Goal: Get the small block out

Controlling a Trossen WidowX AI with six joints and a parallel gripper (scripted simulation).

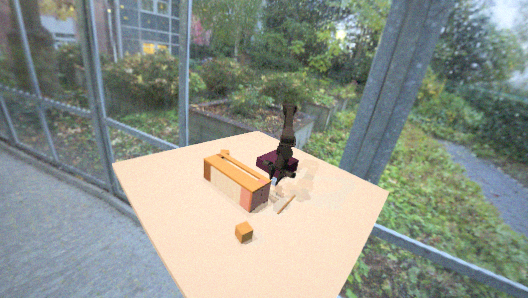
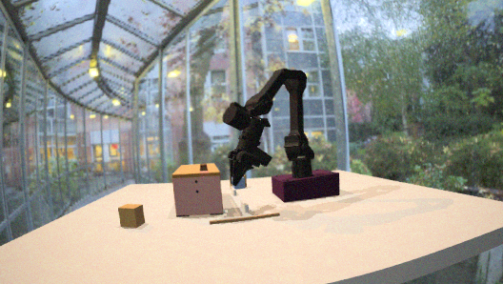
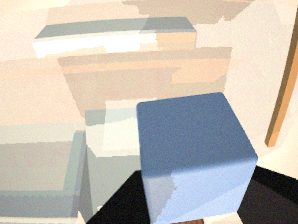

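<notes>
The blue block [image 1: 274, 181] [image 2: 241, 182] [image 3: 195, 137] is out of the box, between the fingertips of my gripper [image 3: 185, 174]. My gripper is shut on it, with one black finger on each side in the wrist view. In the exterior view the block appears raised a little above the table, beside the box. The box [image 1: 229, 186] [image 2: 197, 196] stands upright, with an orange top and a pinkish end wall. The block is close to that end, with a visible gap in the exterior view. The fingers partly hide the block in the top and exterior views.
A thin brown stick [image 1: 286, 204] [image 2: 245, 218] [image 3: 285, 87] lies near the box's end. Small pale pieces [image 2: 246, 208] stand close by. An orange cube [image 1: 244, 232] [image 2: 131, 215] sits on the table in front of the box. The arm's dark purple base [image 2: 305, 186] is behind the gripper.
</notes>
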